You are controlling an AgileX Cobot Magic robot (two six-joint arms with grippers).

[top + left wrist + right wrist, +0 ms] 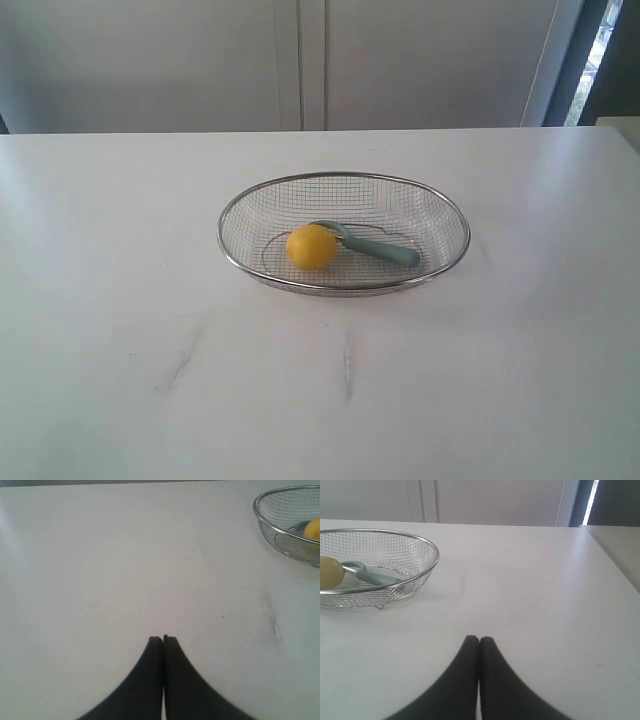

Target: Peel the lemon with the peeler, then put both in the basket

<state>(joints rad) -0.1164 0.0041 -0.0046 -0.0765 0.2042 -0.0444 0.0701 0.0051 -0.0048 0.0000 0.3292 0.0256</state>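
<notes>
The silver wire basket (445, 205) stands in the middle of the white table. Inside it lie the yellow lemon (312, 247) and, touching its right side, the teal-handled peeler (385, 250). Neither arm shows in the exterior view. In the left wrist view my left gripper (163, 639) is shut and empty over bare table, far from the basket (265, 522) and the lemon (313, 530). In the right wrist view my right gripper (479, 640) is also shut and empty, well short of the basket (427, 542), the lemon (329, 572) and the peeler (375, 578).
The white table (150, 300) carries a few faint grey scuff marks (348, 365) in front of the basket. A pale wall with cabinet doors (300, 60) stands behind the table's far edge. A second pale surface (620, 545) lies beyond the table's right edge.
</notes>
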